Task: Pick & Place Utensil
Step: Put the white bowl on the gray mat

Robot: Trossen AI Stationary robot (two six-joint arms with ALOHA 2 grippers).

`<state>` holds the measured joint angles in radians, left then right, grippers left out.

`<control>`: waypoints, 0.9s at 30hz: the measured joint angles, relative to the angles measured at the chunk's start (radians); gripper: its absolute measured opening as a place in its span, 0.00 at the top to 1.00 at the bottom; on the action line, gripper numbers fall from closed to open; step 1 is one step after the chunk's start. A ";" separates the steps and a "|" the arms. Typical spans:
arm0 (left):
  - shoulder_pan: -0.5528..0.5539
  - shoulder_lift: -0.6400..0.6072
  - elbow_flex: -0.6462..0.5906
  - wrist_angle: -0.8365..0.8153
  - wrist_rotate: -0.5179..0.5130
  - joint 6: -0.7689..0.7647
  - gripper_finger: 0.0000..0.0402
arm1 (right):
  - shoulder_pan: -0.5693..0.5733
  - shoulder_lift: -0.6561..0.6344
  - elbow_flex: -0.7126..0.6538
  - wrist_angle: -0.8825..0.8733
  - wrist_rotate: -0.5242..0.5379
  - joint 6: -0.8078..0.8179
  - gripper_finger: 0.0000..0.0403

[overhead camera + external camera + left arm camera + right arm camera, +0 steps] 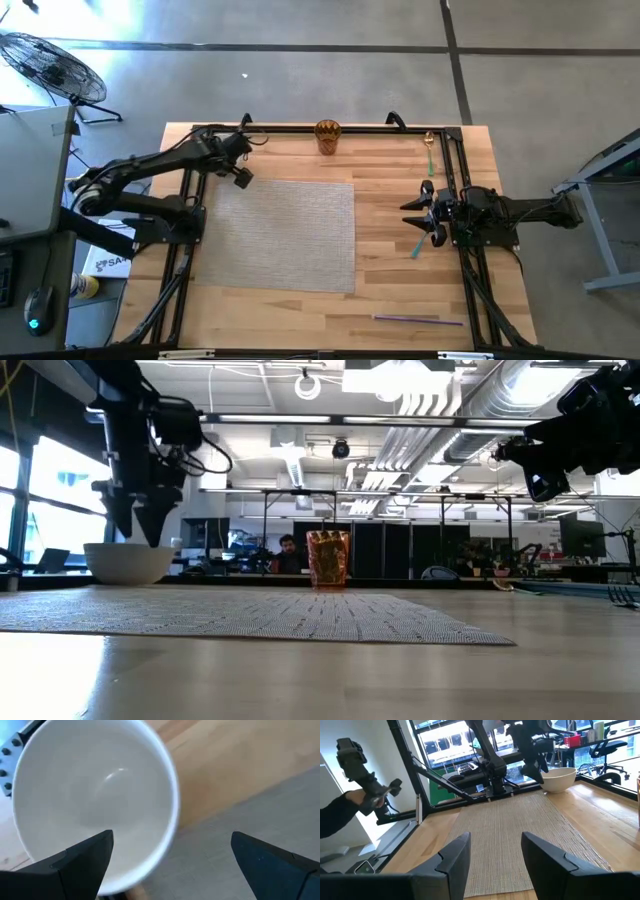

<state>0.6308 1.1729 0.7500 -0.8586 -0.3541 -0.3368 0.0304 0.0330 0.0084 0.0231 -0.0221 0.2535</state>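
A white bowl (128,563) stands on the table at the far left, beside the woven mat (275,235); my left arm hides it in the high view. My left gripper (172,837) hangs open just above the bowl (90,800). One finger is over the bowl's inside and the other is outside its rim. My right gripper (425,215) is open, empty and raised at the table's right side. A gold spoon (429,145) lies at the far right. A teal utensil (417,246) lies below my right gripper. A purple utensil (415,318) lies near the front edge.
An amber cup (328,135) stands at the middle of the far edge. A black frame (300,129) runs along the table's far edge and sides. A person's sleeve and hand-held controller (360,795) show beyond the table in the right wrist view.
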 joint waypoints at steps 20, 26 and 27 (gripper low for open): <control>0.017 0.090 0.001 0.068 0.027 -0.008 0.42 | 0.000 0.000 0.000 0.000 0.000 0.000 0.58; 0.017 0.090 0.001 0.082 0.018 0.032 0.46 | 0.000 0.000 0.000 0.000 0.000 0.000 0.58; 0.017 0.090 0.001 0.081 0.033 0.043 0.46 | 0.000 0.000 0.000 0.000 0.000 0.000 0.58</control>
<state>0.6479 1.2633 0.7506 -0.7776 -0.3213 -0.2942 0.0307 0.0330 0.0082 0.0231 -0.0219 0.2535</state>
